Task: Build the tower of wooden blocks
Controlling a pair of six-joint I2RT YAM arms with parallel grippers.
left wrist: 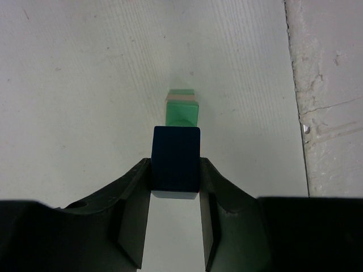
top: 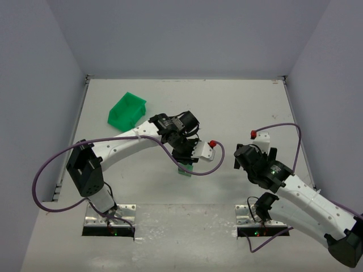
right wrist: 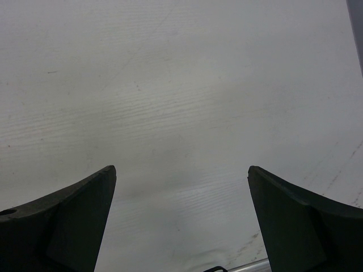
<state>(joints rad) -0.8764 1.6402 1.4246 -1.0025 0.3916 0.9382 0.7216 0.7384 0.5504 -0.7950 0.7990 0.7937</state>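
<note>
Our left gripper (left wrist: 176, 177) is narrowed on a blue block (left wrist: 176, 154), one finger flat against each side, with the block standing out past the tips. Only a squarish face shows toward the wrist camera, so we cannot tell which way any sloped side points.

Just beyond the block sits the tower (left wrist: 182, 111), pale green blocks stacked on the table (left wrist: 85, 85). It lies almost straight ahead along the line the fingers point, its centre a shade right of the block's centre. From above, the gripper hangs directly over the stack (top: 184, 170), so we judge the remaining gap to be mostly downward. Whether block and stack already touch, we cannot tell. The placing seems to call for a small nudge right, then a level descent.

Farther off, our right gripper (right wrist: 181, 170) is spread wide over bare table and holds nothing. It is well apart from the tower, so the left arm is plainly the nearer one. The bin (top: 127, 109) lies beyond, at far left.
</note>
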